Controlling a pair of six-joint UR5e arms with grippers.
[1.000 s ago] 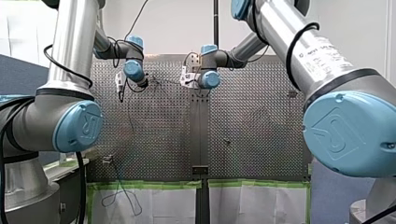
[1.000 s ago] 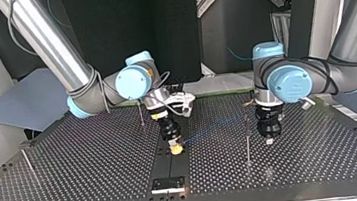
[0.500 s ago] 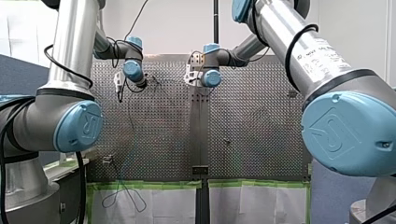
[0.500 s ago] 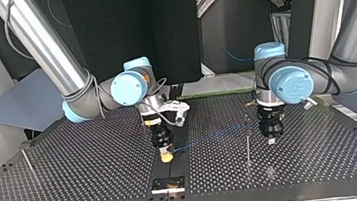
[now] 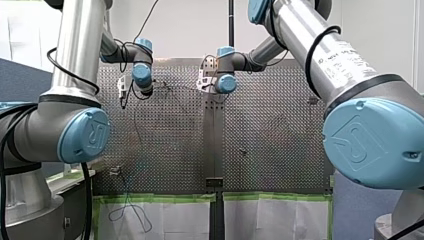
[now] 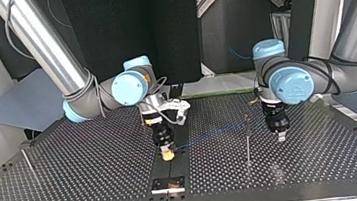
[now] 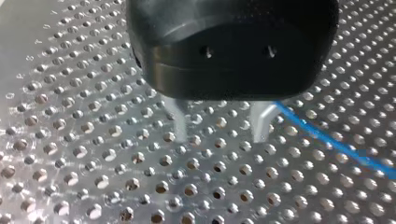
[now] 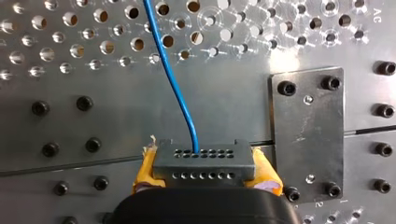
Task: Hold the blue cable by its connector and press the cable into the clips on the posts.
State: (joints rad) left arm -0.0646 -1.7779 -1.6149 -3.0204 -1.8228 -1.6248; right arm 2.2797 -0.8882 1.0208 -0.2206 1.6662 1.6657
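Clamped between the yellow pads of my right tool [image 8: 205, 170]: the black connector [image 8: 204, 158], held low over the worktop [image 6: 98, 164], with the blue cable [image 8: 173, 70] running out ahead. Strung from there, off the surface, to the thin post [image 6: 247, 138], probably taut for pressing in; seating in a clip not discernible. Just beside the cable, released and empty: my left tool [image 7: 219, 128], metal fingers apart, seemingly placed to push.

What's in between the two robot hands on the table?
In the top view, the blue cable runs from the connector in my right gripper toward a thin post beside my left gripper.
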